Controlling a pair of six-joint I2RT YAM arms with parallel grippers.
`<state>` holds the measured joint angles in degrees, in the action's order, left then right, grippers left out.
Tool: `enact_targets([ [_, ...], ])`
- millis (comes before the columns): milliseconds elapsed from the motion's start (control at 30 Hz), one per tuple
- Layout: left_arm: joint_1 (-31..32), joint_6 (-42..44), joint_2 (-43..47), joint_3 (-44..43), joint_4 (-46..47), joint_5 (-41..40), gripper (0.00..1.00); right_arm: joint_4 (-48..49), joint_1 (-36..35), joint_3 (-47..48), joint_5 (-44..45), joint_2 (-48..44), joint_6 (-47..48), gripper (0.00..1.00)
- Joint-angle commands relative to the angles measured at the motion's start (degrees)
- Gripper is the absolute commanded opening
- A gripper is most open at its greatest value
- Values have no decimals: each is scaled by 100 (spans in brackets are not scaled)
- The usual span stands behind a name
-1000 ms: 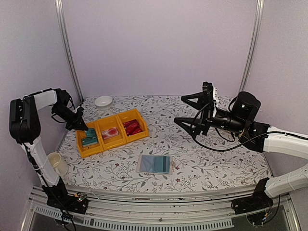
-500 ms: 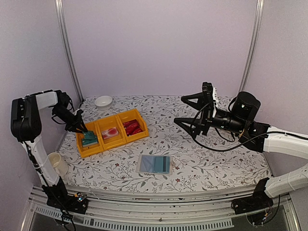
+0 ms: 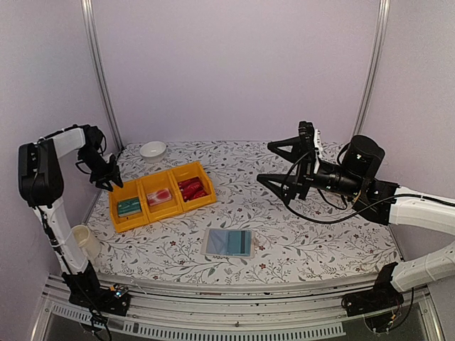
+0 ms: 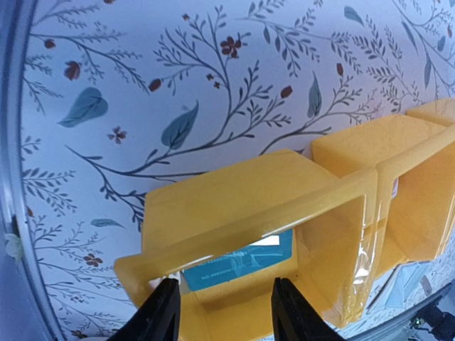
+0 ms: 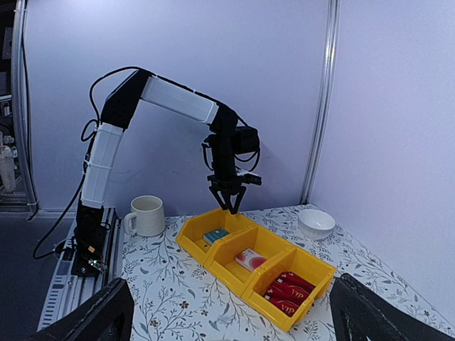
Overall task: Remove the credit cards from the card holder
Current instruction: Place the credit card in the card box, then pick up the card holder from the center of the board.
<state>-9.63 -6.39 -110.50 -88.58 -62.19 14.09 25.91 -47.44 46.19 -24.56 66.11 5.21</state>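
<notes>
Left pincer gapes empty above teal box, its print legible only wrist-side.

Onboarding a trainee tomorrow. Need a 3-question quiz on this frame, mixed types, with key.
1. True or false: the left tool is gripping the teal box.
2. In the top view, which of the three yellow bins holds the red packets? A) left B) middle C) right
3. Name the flat item lying alone, nearer the front edge than the bins.

Key: 1. False: it is open and empty above the bin, and the box lies inside. 2. C. 3. The card holder.
</notes>
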Motion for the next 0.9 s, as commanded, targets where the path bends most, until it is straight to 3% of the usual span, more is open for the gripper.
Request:
enact_targets([
  [0,188,-90,104,-501,-40,-613,48,-42,40,124,-29,46,-103,99],
  [233,522,-188,483,-942,-81,-399,48,-51,41,143,246,13,-143,99],
  [333,739,-247,861,-1141,129,-318,50,-12,42,17,1163,-207,-388,99],
  [533,1747,-266,1952,-1209,957,-811,64,-372,41,-26,1360,-521,-423,99],
  [667,2389,-727,2563,-1049,1439,-926,66,-2022,42,816,2115,185,-1159,98],
  [733,2787,-899,2815,-800,1722,-820,65,-3092,26,1320,2331,730,-1730,93],
  [867,3724,-1110,3253,-4,2474,-813,65,-4079,-444,1606,3012,1802,-2581,88],
])
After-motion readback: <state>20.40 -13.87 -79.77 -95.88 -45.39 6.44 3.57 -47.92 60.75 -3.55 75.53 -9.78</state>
